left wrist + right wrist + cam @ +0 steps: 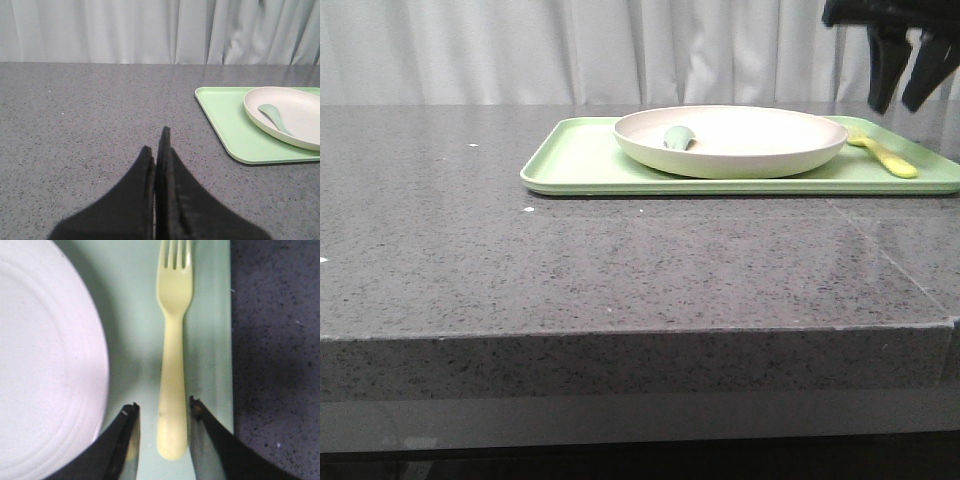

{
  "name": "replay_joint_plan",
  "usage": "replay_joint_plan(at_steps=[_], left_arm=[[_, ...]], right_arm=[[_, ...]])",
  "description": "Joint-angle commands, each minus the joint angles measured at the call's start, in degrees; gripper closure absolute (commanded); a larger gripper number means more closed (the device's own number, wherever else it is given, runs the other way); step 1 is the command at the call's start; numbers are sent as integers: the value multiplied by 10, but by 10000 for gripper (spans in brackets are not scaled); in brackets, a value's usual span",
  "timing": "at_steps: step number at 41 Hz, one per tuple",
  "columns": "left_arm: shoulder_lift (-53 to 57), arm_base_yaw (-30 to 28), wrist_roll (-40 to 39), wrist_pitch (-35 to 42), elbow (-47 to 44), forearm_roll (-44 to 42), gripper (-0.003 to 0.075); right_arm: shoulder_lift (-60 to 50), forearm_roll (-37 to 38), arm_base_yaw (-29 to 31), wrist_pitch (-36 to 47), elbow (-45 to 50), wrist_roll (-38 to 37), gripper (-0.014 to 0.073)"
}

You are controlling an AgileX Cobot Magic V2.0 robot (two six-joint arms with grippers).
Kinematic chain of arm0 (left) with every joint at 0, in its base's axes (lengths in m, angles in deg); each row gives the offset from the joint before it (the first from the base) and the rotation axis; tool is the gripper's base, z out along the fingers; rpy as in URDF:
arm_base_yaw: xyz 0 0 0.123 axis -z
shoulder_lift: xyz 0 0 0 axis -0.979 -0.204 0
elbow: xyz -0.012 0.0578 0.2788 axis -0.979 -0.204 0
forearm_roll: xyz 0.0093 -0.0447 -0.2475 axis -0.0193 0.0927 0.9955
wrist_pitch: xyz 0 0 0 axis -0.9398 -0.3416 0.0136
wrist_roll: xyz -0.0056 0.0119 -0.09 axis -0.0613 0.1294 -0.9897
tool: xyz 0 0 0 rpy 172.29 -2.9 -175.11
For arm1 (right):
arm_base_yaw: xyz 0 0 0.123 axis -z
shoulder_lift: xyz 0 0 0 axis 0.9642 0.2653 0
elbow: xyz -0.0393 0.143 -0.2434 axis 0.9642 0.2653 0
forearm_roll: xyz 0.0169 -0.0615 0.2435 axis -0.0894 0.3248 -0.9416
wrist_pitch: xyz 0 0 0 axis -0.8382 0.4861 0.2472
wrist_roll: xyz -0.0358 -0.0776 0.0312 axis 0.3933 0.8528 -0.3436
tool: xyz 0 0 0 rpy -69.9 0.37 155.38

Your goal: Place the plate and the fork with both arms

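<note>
The cream-white plate [735, 140] rests on a light green tray [580, 160], with a small grey-green spoon-like piece [678, 137] lying in it. To the plate's right, the pale yellow fork [885, 154] lies flat on the tray. My right gripper [910, 75] hangs open above the fork; in the right wrist view its fingers [127, 427] straddle the fork's handle [171, 405] without touching it, plate [45, 360] beside. My left gripper [155, 150] is shut on nothing, over bare counter left of the tray [225, 125] and plate [295, 112]; the front view does not show it.
The tray sits at the far right of a dark grey speckled stone counter [570, 260], whose front edge [620, 335] runs across the front view. White curtains [570, 50] hang behind the counter.
</note>
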State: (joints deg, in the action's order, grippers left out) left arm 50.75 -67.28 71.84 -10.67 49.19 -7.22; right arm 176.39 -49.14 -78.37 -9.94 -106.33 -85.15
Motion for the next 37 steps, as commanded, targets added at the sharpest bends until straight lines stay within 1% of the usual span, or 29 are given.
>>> replay_joint_plan(at_steps=[1,4,6,12,17,24,29,33,37], left_arm=[[-4,0,0,47,15,1,739],[-4,0,0,47,15,1,739],[-4,0,0,47,15,1,739],[-4,0,0,47,15,1,739],[-4,0,0,47,15,1,739],[-4,0,0,47,15,1,739],[-4,0,0,47,15,1,739],[-4,0,0,47,15,1,739],[-4,0,0,47,15,1,739]], right_arm=[[-57,7,3,6,-17,6,314],[-75,7,3,-1,-17,11,329],[-89,7,3,-6,-17,12,370],[-134,7,3,-21,-17,13,575],[-181,7,1,-11,-1,17,713],[-280,7,0,27,86,19,707],[-370,7,0,75,197,49,707],[-446,7,0,125,306,71,707],[-527,7,0,185,401,73,707]])
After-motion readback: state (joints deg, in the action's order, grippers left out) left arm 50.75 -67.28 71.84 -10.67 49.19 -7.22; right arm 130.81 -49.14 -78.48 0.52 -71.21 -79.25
